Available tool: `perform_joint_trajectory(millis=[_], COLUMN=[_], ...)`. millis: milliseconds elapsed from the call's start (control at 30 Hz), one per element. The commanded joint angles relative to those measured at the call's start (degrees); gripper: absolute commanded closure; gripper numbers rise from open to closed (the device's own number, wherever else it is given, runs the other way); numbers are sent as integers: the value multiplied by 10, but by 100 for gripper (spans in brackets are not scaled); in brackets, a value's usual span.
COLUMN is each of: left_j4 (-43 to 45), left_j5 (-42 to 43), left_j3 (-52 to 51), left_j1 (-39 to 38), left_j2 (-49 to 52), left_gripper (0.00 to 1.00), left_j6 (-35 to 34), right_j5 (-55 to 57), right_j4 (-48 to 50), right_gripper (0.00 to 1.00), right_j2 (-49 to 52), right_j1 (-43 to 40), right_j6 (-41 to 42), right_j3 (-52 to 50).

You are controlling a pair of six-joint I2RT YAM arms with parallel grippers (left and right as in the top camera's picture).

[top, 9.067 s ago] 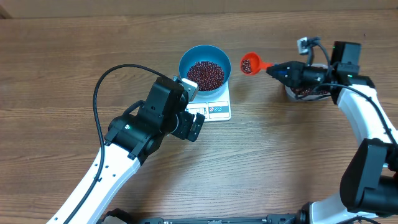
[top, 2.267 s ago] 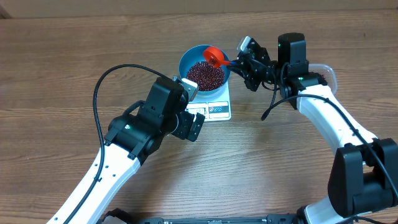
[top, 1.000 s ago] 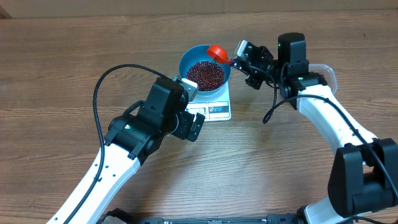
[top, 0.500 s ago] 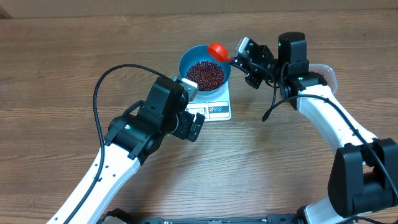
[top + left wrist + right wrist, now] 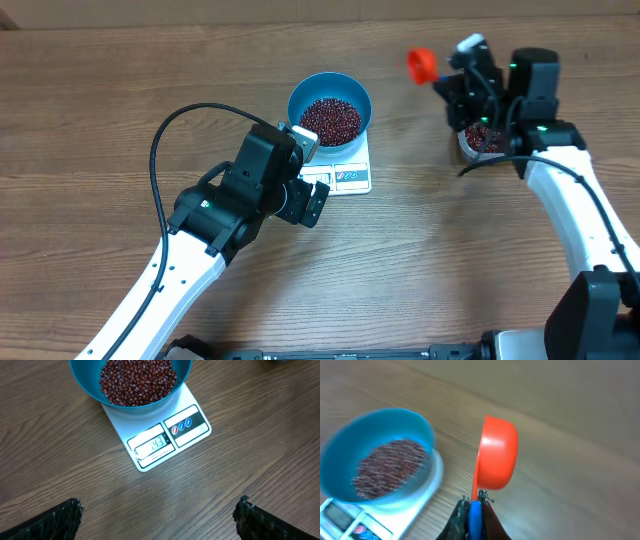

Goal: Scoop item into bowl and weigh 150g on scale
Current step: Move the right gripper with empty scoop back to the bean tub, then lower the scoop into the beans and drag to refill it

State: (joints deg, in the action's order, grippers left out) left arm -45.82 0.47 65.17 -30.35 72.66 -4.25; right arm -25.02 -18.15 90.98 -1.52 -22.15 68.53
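The blue bowl (image 5: 330, 108) stands on the white scale (image 5: 352, 180) and holds a heap of dark red-brown beans (image 5: 331, 118). From the left wrist I see the bowl (image 5: 82, 382), its beans (image 5: 137, 380) and the scale (image 5: 192, 435) with lit digits on its display. My left gripper (image 5: 159, 512) hangs open over bare table just in front of the scale. My right gripper (image 5: 475, 502) is shut on the blue handle of an orange-red scoop (image 5: 497, 455), tilted on edge. In the overhead view the scoop (image 5: 421, 64) is right of the bowl, clear of it.
A clear tub of beans (image 5: 484, 140) sits at the right, mostly hidden under my right arm. My left arm (image 5: 230, 210) and its black cable (image 5: 160, 150) lie across the table's left half. The right wrist view is motion-blurred.
My right gripper has swung right with the scoop, from the bowl's far rim to a spot beside the tub. The left arm, bowl and scale have not moved.
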Motion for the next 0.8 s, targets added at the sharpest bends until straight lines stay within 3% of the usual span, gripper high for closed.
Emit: perform_joint_trajectory(millis=[0,267,767], left_j4=[0,0,0], left_j5=[5,5,5], left_j3=[-2,-2,-2], left_j1=[1,1,1], left_j2=[3,3,3], left_gripper=[0,1,1], left_j6=[9,9,9], right_j5=[30,39,164], right_j4=[-14,-68,-157], right_gripper=[96,96,96], right_j2=[-7,-7,-5], right_j1=[-38,-86,-87], right_j6=[40,40,40], right_j3=[2,2,1])
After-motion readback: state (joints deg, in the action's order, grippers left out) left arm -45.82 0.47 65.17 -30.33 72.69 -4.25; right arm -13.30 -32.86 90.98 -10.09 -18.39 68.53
